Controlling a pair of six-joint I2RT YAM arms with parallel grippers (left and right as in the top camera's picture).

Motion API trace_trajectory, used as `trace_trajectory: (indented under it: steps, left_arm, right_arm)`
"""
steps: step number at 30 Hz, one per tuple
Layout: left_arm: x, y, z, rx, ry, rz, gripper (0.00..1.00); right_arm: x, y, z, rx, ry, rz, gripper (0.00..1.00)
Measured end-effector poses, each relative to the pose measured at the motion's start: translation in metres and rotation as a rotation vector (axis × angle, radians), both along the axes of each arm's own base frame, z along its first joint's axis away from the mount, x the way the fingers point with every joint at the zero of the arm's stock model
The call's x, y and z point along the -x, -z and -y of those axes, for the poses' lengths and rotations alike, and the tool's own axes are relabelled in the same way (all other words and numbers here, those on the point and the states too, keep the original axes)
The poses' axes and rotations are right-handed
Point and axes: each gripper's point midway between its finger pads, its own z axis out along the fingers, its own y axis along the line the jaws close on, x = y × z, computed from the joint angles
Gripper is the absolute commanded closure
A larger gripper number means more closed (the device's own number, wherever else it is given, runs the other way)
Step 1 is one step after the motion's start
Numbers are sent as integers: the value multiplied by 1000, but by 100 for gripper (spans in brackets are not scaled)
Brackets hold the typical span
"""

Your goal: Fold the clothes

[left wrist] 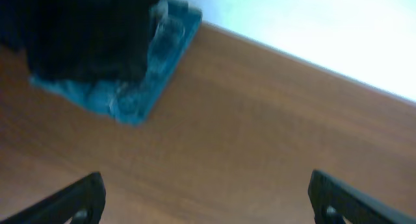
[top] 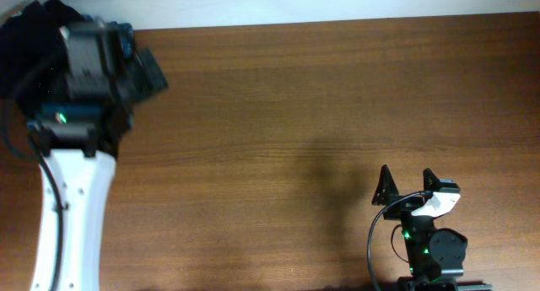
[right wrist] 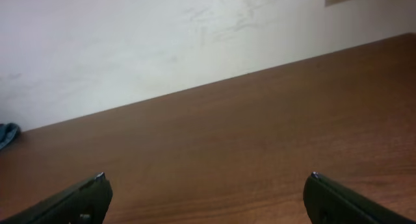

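**Two wide-open end effectors, nothing grabbed yet**

Overhead: the dark T-shirt (top: 25,38) is a bunched heap in the far left corner of the table (top: 321,97), with a bit of blue jeans (top: 126,29) poking out beside it. The left end effector (top: 142,65) hovers just beside that heap. It's a smeary dark blob from up here, so I can't read the fingers. The right end effector (top: 406,175) sits at the near right edge, well apart from the cloth, fingers spread, holding nothing.

Left wrist: both fingers stand as wide as they go with only bare wood between them, so it's empty. The shirt lies on top of the jeans, up and to the left of the fingers. The whole view is blurry.

Right wrist: fingers spread wide, empty, looking at bare table and wall. There's a tiny blue scrap at the far left edge, and I can't say what it is.

My worries from here:
- The shirt rests right on the denim, so a deep pinch could grab both layers and drag the jeans along.
- It's crumpled, so there's no clean hem to pick.
- The pile hugs the table's back corner, so a sloppy pull could push it off the edge.
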Motion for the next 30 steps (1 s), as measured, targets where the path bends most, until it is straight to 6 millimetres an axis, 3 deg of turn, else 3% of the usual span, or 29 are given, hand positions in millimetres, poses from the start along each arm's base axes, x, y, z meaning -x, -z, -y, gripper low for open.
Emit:
trace_trajectory:
  steps: [4, 9, 15, 22, 30]
  left_arm:
    - [25, 56, -2, -6, 2, -23, 1]
    - [53, 99, -2, 5, 12, 58, 1]
    - [83, 125, 4, 45, 56, 239, 1]
    - [125, 158, 4, 57, 71, 291, 1]
    - [143, 171, 3, 60, 72, 368, 1]
  right_arm:
    - [0, 0, 0, 0, 0, 0, 1]
    - [0, 0, 0, 0, 0, 0, 1]
    - [0, 0, 0, -1, 0, 1, 1]
    - [0, 0, 0, -1, 0, 0, 1]
    - [0, 0, 0, 0, 0, 0, 1]
